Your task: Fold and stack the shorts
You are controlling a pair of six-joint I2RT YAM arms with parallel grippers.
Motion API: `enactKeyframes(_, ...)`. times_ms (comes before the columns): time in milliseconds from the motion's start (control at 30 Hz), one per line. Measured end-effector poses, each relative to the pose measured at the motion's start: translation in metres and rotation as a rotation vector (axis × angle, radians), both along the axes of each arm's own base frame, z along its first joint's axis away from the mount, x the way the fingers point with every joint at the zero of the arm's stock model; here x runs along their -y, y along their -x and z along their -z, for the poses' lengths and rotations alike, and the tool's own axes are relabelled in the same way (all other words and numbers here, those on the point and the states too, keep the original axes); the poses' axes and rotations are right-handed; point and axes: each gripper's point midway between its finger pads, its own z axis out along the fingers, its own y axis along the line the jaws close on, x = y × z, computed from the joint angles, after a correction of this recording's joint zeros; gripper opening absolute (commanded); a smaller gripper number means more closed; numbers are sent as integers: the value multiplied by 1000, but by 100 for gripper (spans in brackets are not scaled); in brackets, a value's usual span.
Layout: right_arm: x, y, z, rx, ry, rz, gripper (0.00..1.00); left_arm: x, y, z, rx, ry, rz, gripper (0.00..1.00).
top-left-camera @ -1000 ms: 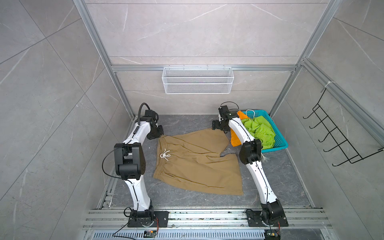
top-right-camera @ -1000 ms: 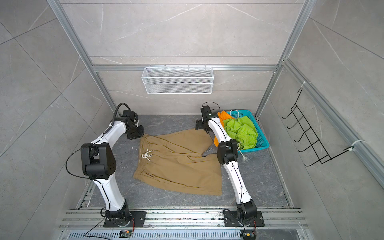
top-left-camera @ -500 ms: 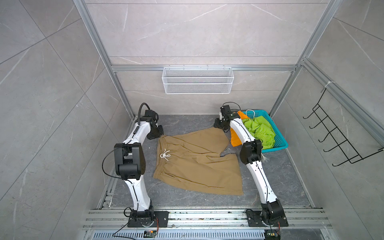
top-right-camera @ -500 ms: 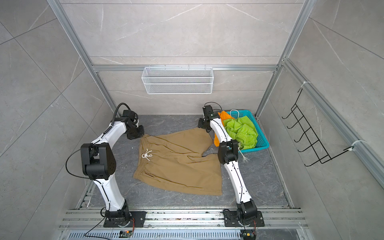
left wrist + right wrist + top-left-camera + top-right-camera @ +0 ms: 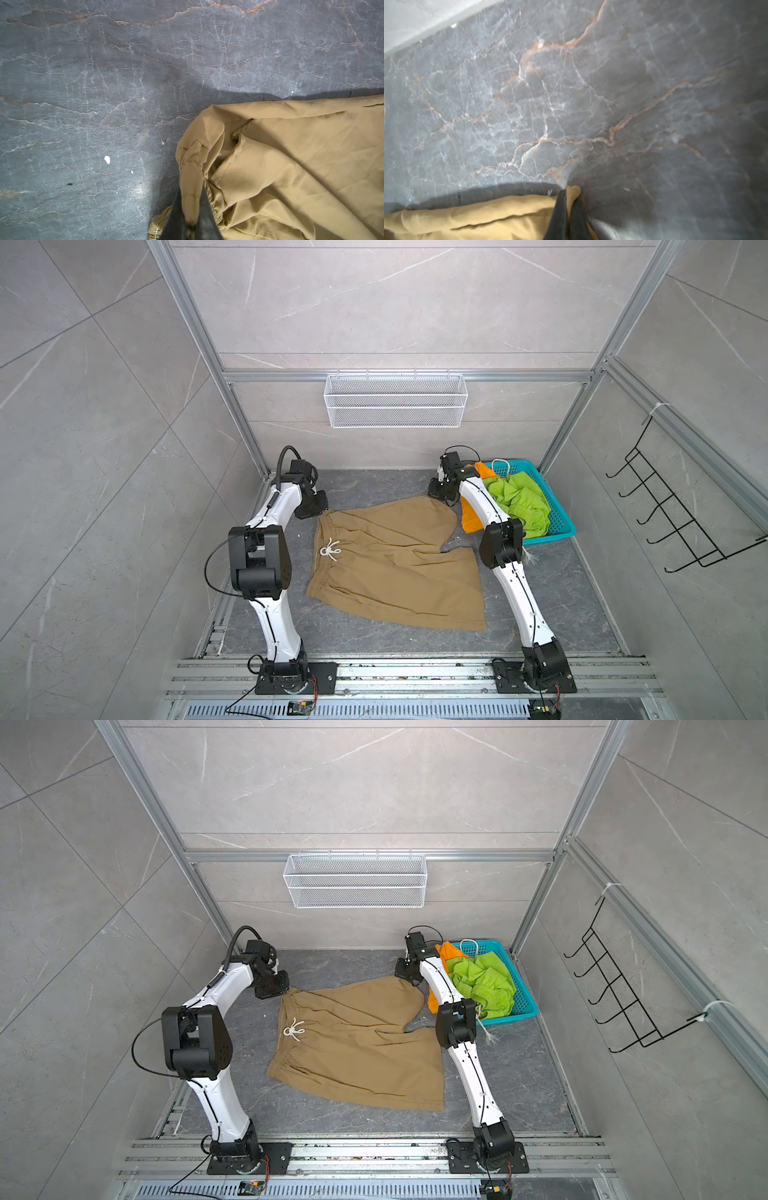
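Khaki shorts (image 5: 395, 568) are clamped at both far corners by your left pincer (image 5: 191, 193) and right pincer (image 5: 569, 197); next you likely lift evenly and fold forward.

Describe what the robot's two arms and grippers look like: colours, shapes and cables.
Both the left arm and right arm have smooth white tubular links joined by boxy black joint housings, on black bases. A black cable loops beside the left elbow; another arches over its wrist. The left gripper and right gripper are black, with dark, tapering flat fingers.
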Motion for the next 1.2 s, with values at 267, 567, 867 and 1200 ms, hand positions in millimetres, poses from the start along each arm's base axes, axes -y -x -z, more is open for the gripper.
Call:
enactKeyframes(267,9,26,-63,-21,14,-3,0,2,-9,-25,82,33,-38,0)
enactKeyframes(567,43,77,-303,353,-39,37,0,9,-30,-141,383,97,-49,0)
enactKeyframes(867,91,125,-429,611,-81,115,0,22,-14,-315,771,160,3,0)
enactKeyframes(1200,113,286,-573,955,-178,84,0,50,112,-460,1094,300,98,0)
